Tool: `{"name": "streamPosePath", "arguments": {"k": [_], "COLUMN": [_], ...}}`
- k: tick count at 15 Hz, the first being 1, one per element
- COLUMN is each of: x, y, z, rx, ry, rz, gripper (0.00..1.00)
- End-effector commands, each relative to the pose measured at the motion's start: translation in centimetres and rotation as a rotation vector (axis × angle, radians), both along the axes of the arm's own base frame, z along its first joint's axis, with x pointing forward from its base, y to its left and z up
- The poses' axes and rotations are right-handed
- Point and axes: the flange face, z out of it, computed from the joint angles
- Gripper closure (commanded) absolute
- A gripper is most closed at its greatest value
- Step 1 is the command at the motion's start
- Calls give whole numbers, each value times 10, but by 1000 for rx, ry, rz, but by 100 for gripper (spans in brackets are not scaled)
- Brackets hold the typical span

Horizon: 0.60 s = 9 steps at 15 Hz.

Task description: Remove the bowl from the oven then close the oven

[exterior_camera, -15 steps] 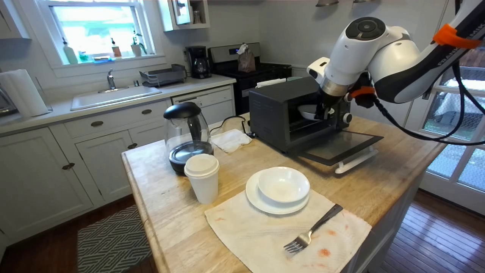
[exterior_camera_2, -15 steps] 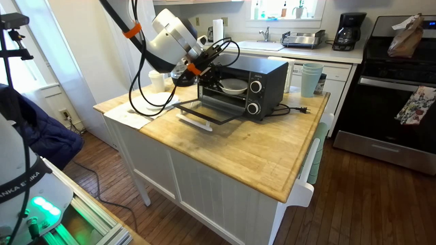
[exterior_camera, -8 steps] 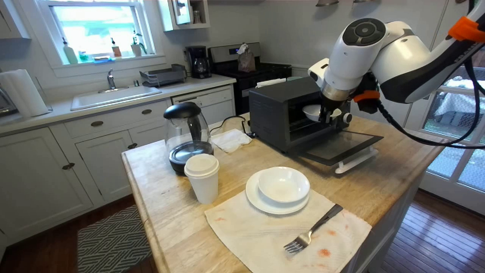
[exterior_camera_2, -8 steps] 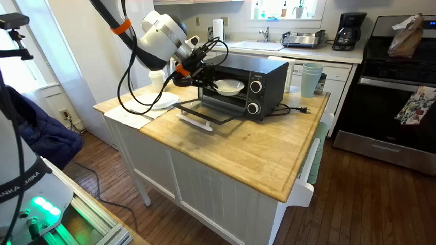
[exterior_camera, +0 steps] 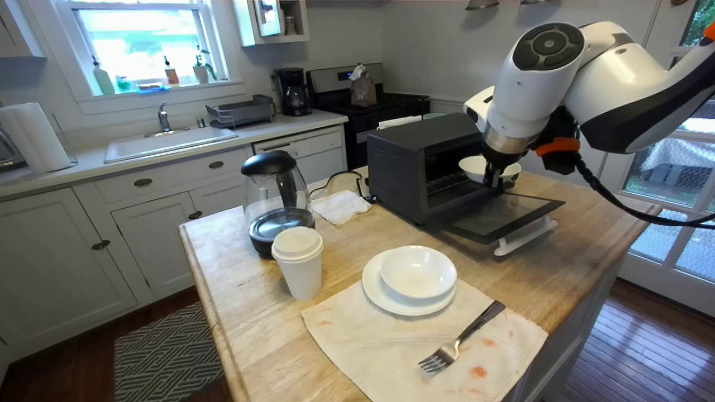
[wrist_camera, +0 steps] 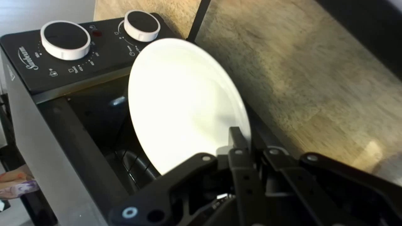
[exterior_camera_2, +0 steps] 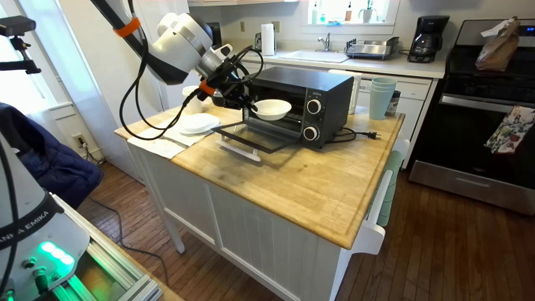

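Pale wood forms the tabletop (exterior_camera_2: 301, 188) of a kitchen island, with a sink (exterior_camera: 167, 146) along the wall behind it and a stove (exterior_camera_2: 464, 138) cut off by the frame. Glare washes out the inside of the bowl (wrist_camera: 179, 103) in the wrist view, and the outer finger of the gripper (wrist_camera: 247, 138) is hard to make out among the dark parts around it. Most of a wire rack (wrist_camera: 133, 166) inside the oven (exterior_camera: 410, 167) is lost in shadow or behind the bowl. A jar (exterior_camera_2: 394, 104) shows only partly behind some stacked cups (exterior_camera_2: 381, 98).

On a mat (exterior_camera: 346, 329), a second bowl (exterior_camera: 419, 272) sits on a plate (exterior_camera: 372, 282), with a fork (exterior_camera: 463, 338) lying beside them. Near the mat stand a lidded cup (exterior_camera: 300, 268), whose contents cannot be seen, and a glass kettle (exterior_camera: 279, 215). The oven's door (exterior_camera: 500, 216) is folded down, and the held bowl hangs just outside the opening, over the lowered door. The gripper is clamped on its rim, one finger inside the bowl and one outside.

In an exterior view the arm (exterior_camera: 625, 89) reaches in from the right edge, which cuts off its upper part, and bends so that its wrist angles down toward the oven. There the gripper covers part of the bowl.
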Motion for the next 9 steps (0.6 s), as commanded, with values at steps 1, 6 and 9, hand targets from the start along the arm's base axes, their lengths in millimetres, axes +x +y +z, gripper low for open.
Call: {"name": "streamPosePath", "arguments": {"k": [1,6,9], "x": [-29,-32,-40], "y": [14,21,24], "z": [11,5,9], "rx": [-21,-2,-7], "ry": [-4,16,6], "rz": [2,16,28], "gripper": [98,93,93]}}
